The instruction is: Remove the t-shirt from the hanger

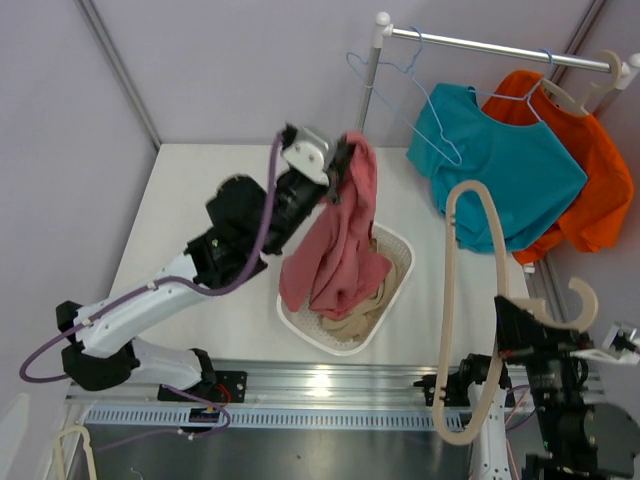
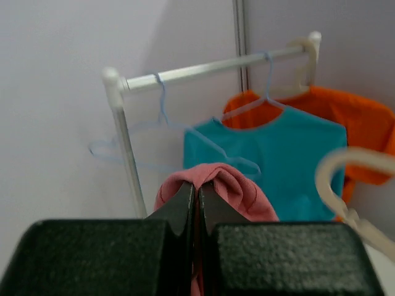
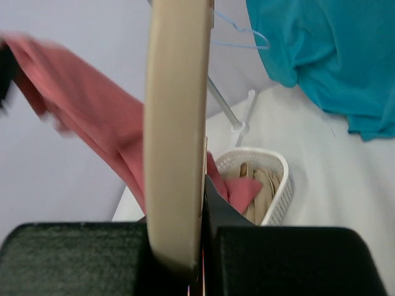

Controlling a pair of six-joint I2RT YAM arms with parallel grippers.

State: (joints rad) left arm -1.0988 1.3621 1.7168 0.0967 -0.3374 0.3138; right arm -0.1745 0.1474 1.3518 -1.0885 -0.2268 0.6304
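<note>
My left gripper [image 1: 343, 163] is shut on the pink t-shirt [image 1: 342, 240] and holds it up above the white basket [image 1: 400, 243]; the shirt's lower end hangs into the basket. In the left wrist view the pink cloth [image 2: 231, 185] bulges over my closed fingertips [image 2: 196, 196]. My right gripper [image 1: 504, 299] is shut on the bare beige wooden hanger [image 1: 462, 290], held at the near right, free of the shirt. In the right wrist view the hanger [image 3: 176, 123] fills the middle, with the pink t-shirt [image 3: 80, 105] to its left.
The basket also holds beige cloth [image 1: 355, 318]. A metal rack [image 1: 500, 46] at the back right carries a teal shirt [image 1: 505, 165] on a blue wire hanger, an orange shirt [image 1: 600, 180], and an empty blue wire hanger [image 1: 385, 75].
</note>
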